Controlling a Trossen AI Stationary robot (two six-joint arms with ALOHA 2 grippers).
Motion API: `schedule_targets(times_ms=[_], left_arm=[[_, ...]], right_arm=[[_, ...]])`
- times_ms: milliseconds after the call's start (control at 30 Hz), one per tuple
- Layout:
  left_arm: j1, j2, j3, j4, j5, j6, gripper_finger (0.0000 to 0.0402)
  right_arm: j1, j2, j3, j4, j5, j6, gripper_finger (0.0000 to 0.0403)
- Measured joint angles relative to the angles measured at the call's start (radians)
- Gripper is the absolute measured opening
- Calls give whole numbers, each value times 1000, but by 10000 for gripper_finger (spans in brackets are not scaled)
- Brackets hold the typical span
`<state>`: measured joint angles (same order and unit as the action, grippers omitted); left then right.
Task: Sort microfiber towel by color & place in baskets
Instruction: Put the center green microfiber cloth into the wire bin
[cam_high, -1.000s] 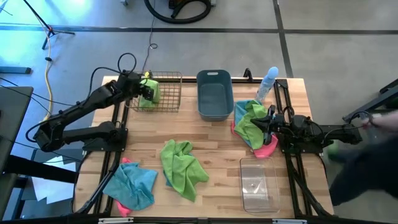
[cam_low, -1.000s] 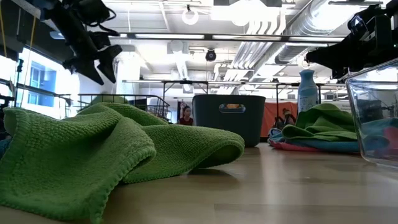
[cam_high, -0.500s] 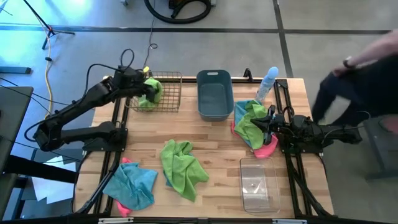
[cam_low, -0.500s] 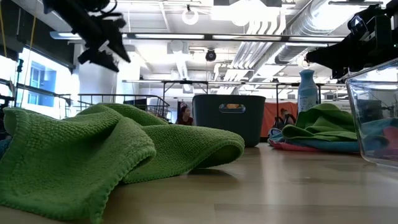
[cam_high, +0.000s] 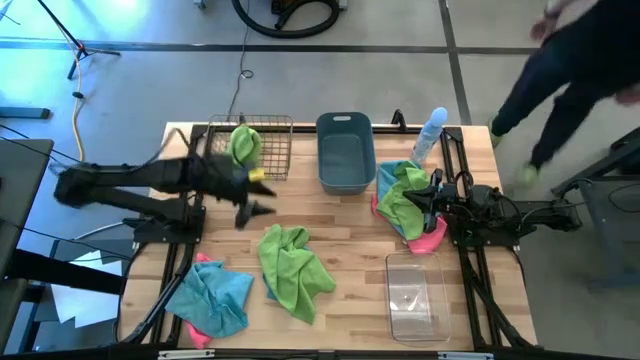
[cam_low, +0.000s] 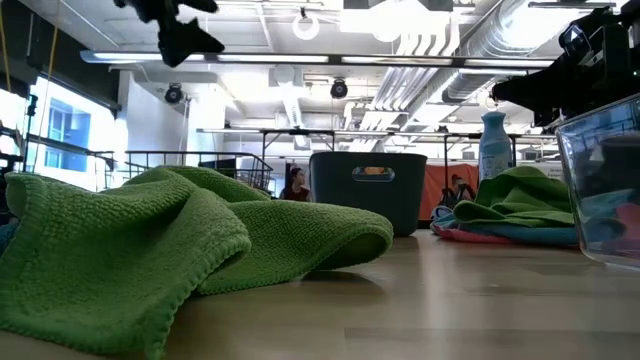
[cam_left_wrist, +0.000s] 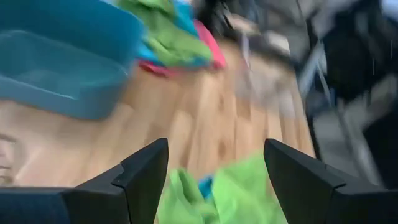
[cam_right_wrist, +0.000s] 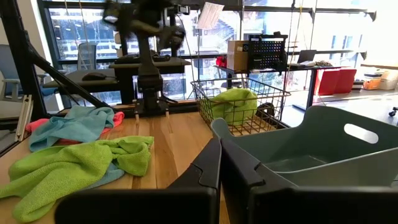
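Since a second ago the left gripper has pulled back out of the wire basket toward the middle of the table, leaving a green towel inside the basket at about eleven o'clock on the tabletop; its jaws stand apart and hold nothing. Its wrist view looks past the two dark fingers at the blue tub, bare wood, and the crumpled green towel lying near six o'clock. That tub sits at twelve o'clock, just right of the basket. At seven o'clock a light blue towel lies over a pink one. The right gripper rests at three o'clock with jaws together, over a heap of green, blue and pink towels. Below it, near five o'clock, stands the clear bin. A pale spray bottle stands at one o'clock. A person walks past beyond the table's far right corner.
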<state>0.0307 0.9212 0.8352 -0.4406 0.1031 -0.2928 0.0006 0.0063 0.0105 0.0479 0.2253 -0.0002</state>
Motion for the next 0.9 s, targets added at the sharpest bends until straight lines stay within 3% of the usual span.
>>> schedule_targets(times_ms=[167, 400, 700, 900], left_arm=[[-229, 117, 34, 16, -139, 114, 253], [-417, 322, 122, 13, -217, 160, 253], [-479, 581, 180, -17, -315, 44, 253], [-479, 686, 190, -29, -325, 109, 253]], right_arm=[[0, 0, 0, 0, 0, 0, 0], [0, 0, 0, 0, 0, 0, 0], [0, 0, 0, 0, 0, 0, 0], [0, 0, 0, 0, 0, 0, 0]])
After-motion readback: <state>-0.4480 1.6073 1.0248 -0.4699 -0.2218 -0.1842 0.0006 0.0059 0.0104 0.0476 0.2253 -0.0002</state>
